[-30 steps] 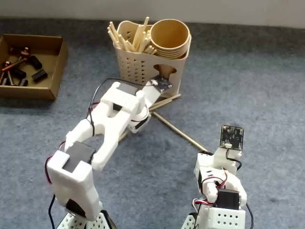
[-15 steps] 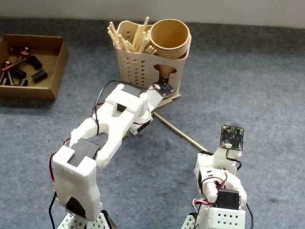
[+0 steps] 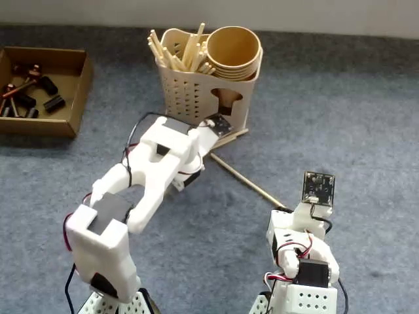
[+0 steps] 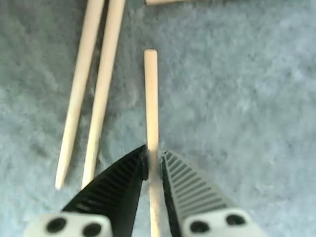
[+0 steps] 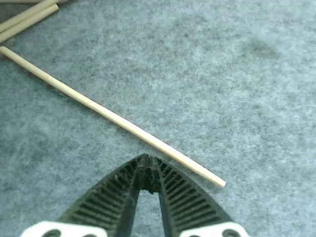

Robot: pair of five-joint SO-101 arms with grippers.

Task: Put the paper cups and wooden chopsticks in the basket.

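A perforated basket [image 3: 196, 98] at the back holds stacked paper cups [image 3: 234, 49] and several wooden chopsticks [image 3: 180, 52]. In front of its base my left gripper [image 4: 154, 160] is shut on one chopstick [image 4: 151, 98] lying on the grey mat. Two more chopsticks [image 4: 91, 84] lie side by side just beside the held one. In the high view the left arm [image 3: 167, 154] covers that spot. Another chopstick [image 3: 245, 180] lies diagonally between the arms. My right gripper [image 5: 147, 173] is shut and empty, its tips just short of that chopstick [image 5: 113, 118].
A cardboard box [image 3: 72, 85] with small dark parts sits at the back left. Grey mat [image 3: 353, 118] lies bare to the right of the basket. The right arm [image 3: 301, 248] stands folded near the front edge.
The left arm's wrist swung slightly toward the basket, then drew back a little toward the front left. The right arm has not moved.
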